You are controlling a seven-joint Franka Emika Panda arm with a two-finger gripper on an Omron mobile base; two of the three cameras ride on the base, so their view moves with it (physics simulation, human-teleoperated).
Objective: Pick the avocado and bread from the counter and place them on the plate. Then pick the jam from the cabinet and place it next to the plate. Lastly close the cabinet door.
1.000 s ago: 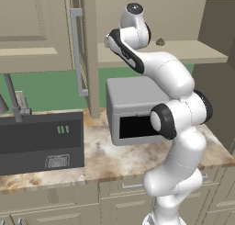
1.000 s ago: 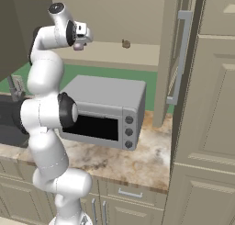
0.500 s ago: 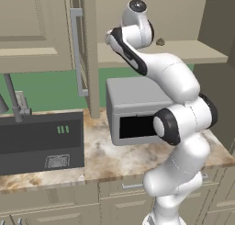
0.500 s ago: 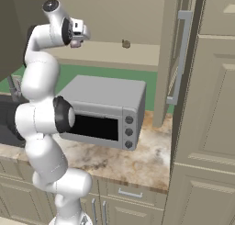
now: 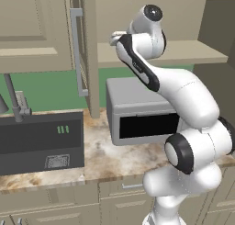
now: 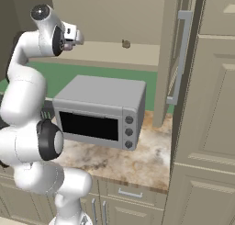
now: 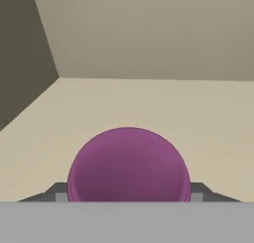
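Smooth purple dome (image 7: 128, 165) pinched between the jaws (image 7: 128, 195) above the plain beige shelf (image 7: 208, 118); arm raised high.

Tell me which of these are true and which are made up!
1. The cabinet door is open. True.
2. The microwave sits on the floor. False: it stands on the counter.
3. A purple round thing sits between the tips of the gripper. True: a tip presses against each side of it.
4. The small brown thing lies on the counter next to the microwave. False: it is up on the cabinet shelf, apart from the gripper.
5. The wall behind the microwave is red. False: it is green.
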